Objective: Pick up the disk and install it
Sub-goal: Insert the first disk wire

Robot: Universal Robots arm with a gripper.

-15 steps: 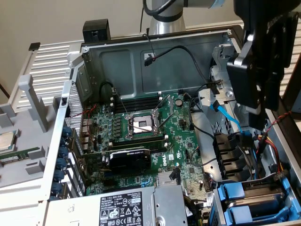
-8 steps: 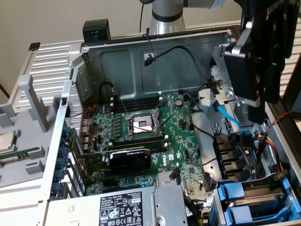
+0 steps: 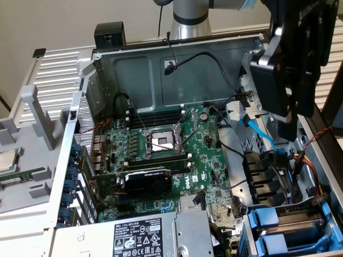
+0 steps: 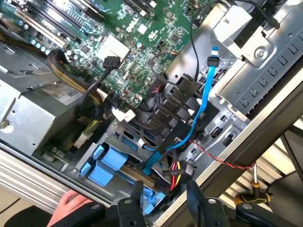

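We see gripper (image 4: 164, 187) fingers spread, empty, at the exterior view's upper right. Disk (image 3: 281, 220) sits in bay (image 3: 247, 225), lower right.

The computer case (image 3: 134, 69) is smooth, matt grey sheet metal. The motherboard (image 3: 209, 160) is glossy green laminate, with shiny bare metal around the processor socket (image 3: 161, 142). The drive carriers (image 3: 278, 222) are smooth blue plastic with a slight sheen. The power-supply box (image 3: 193, 230) is dull grey metal bearing a paper label (image 3: 136, 238). The gripper (image 4: 164, 202) is matt black.
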